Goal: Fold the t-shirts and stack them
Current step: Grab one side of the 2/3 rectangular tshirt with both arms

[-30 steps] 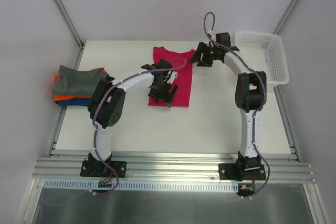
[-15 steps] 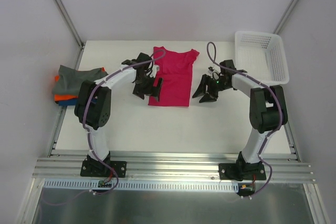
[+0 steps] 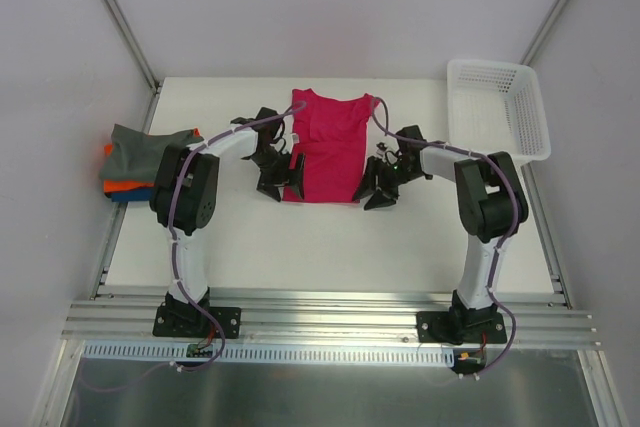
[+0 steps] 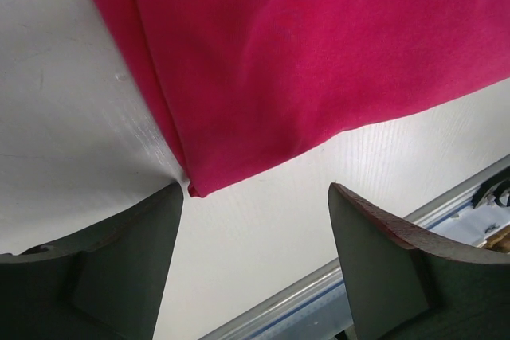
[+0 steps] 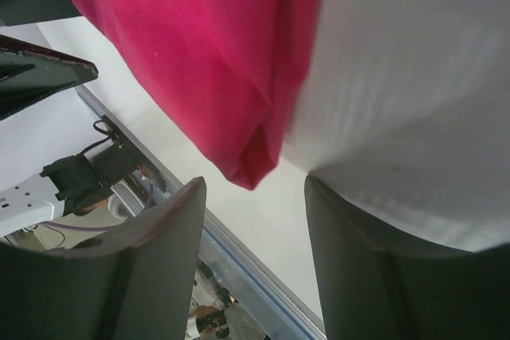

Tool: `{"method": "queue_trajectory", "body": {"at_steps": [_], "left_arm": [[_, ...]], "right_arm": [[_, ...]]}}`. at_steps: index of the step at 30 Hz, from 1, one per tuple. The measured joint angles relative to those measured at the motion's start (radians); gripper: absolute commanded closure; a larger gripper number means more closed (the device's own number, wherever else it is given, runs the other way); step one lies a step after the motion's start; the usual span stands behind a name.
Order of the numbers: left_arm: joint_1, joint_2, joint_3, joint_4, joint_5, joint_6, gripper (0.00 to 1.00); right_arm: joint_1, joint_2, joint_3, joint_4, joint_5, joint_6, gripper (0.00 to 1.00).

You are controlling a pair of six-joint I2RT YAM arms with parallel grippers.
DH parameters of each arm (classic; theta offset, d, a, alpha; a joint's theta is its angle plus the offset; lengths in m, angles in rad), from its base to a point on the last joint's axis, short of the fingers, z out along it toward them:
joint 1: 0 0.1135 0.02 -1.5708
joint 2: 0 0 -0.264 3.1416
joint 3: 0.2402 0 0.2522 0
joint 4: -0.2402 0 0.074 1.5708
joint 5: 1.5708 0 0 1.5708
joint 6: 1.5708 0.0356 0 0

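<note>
The magenta-red t-shirt lies flat at the table's back middle, its sides folded in to a long rectangle. My left gripper is open at the shirt's near left corner, jaws spread just off the hem. My right gripper is open at the near right corner, jaws spread round it. Neither holds cloth. A stack of folded shirts, grey on top with orange and blue under it, sits at the table's left edge.
The white lattice basket stands at the back right. Metal rails run along the table's near edge, with both arm bases bolted there. Grey walls enclose the table on three sides.
Both grippers are now at the shirt's near corners. The right arm swung from the back near the basket to the shirt's right side. The left moved off the shirt to its left edge.
</note>
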Motion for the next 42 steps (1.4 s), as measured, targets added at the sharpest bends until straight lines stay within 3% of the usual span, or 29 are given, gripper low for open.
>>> {"method": "queue_trajectory", "body": {"at_steps": [3,6,7,10,15,18,20,25,26,27,29,31,35,37,39,40,42], "left_arm": [[0.001,0.006,0.0,0.001,0.014,-0.008,0.29],[0.001,0.013,0.004,0.0,0.033,-0.014,0.36],[0.003,0.014,0.004,0.0,0.035,-0.015,0.38],[0.007,0.019,0.004,0.006,0.04,-0.015,0.41],[0.007,0.021,-0.003,0.014,0.055,-0.015,0.44],[0.007,0.021,-0.006,0.017,0.056,-0.015,0.48],[0.007,0.021,-0.008,0.018,0.056,-0.016,0.58],[0.007,0.026,-0.011,0.024,0.059,-0.017,0.64],[0.007,0.028,-0.011,0.024,0.061,-0.017,0.64],[0.007,0.03,-0.011,0.024,0.062,-0.017,0.68],[0.007,0.031,-0.013,0.026,0.063,-0.018,0.77],[0.007,0.031,-0.015,0.027,0.064,-0.016,0.77],[0.007,0.032,-0.018,0.032,0.066,-0.016,0.77],[0.007,0.032,-0.02,0.033,0.069,-0.016,0.78],[0.007,0.032,-0.02,0.034,0.074,-0.016,0.82],[0.007,0.032,-0.021,0.035,0.076,-0.016,0.86],[0.007,0.032,-0.021,0.035,0.081,-0.016,0.94]], "right_arm": [[0.032,0.011,0.005,0.014,-0.014,0.016,0.47],[0.055,0.029,0.017,0.029,-0.018,0.027,0.7],[0.059,0.034,0.019,0.033,-0.018,0.032,0.82],[0.063,0.047,0.025,0.036,-0.017,0.039,0.87],[0.057,0.047,0.027,0.029,-0.013,0.036,0.87],[0.047,0.045,0.023,0.029,-0.013,0.033,0.81],[0.039,0.045,0.018,0.029,-0.011,0.029,0.81],[0.017,0.044,0.011,0.026,0.005,0.017,0.8],[0.013,0.044,0.011,0.026,0.007,0.016,0.78],[0.011,0.044,0.011,0.025,0.01,0.015,0.69],[0.006,0.042,0.011,0.023,0.001,0.015,0.68],[0.004,0.035,0.011,0.023,0.009,0.012,0.67],[0.002,0.034,0.014,0.023,0.005,0.016,0.56],[0.002,0.034,0.022,0.023,0.002,0.014,0.62],[0.002,0.035,0.028,0.027,0.014,0.011,0.74],[0.002,0.037,0.031,0.03,0.021,0.011,0.89],[0.002,0.042,0.037,0.033,0.029,0.011,0.99]]}}
